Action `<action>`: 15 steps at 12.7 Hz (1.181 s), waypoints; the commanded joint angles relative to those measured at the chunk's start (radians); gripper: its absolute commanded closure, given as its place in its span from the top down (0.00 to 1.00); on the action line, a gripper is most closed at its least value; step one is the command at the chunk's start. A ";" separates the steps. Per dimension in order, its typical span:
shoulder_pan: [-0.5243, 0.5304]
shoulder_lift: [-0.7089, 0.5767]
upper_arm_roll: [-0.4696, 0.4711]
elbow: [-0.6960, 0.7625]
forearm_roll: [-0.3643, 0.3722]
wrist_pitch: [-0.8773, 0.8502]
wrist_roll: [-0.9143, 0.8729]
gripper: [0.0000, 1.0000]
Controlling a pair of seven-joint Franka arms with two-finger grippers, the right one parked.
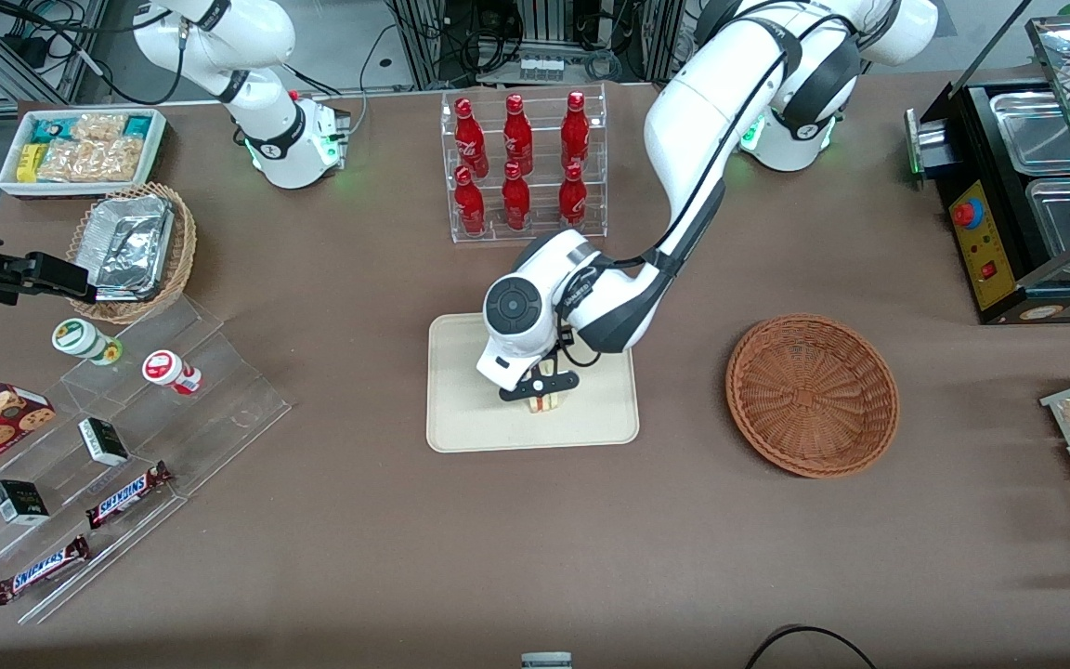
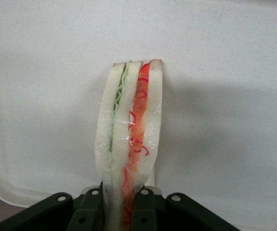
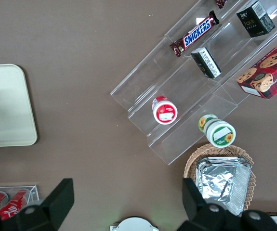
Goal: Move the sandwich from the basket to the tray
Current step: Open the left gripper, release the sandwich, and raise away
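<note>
My left gripper (image 1: 542, 390) hangs low over the middle of the cream tray (image 1: 461, 427), shut on the clear-wrapped sandwich (image 1: 544, 401). The wrist view shows the sandwich (image 2: 131, 134) edge-on, pale bread with green and red filling stripes, squeezed between the two black fingers (image 2: 145, 211) with the tray floor (image 2: 225, 120) right under it. The sandwich's lower end looks to be touching or just above the tray. The round reddish-brown wicker basket (image 1: 812, 394) lies empty on the table beside the tray, toward the working arm's end.
A clear rack of red bottles (image 1: 524, 165) stands farther from the front camera than the tray. Toward the parked arm's end are acrylic steps with snacks (image 1: 117, 437), a tan basket with foil tray (image 1: 131, 249) and a white bin (image 1: 82, 149). A black food warmer (image 1: 1027, 204) stands at the working arm's end.
</note>
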 commanded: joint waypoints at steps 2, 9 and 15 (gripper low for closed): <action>-0.016 0.007 0.013 0.042 0.014 -0.009 -0.050 1.00; 0.000 -0.117 0.015 0.042 0.014 -0.073 -0.042 1.00; 0.053 -0.221 0.015 0.015 0.127 -0.193 0.020 1.00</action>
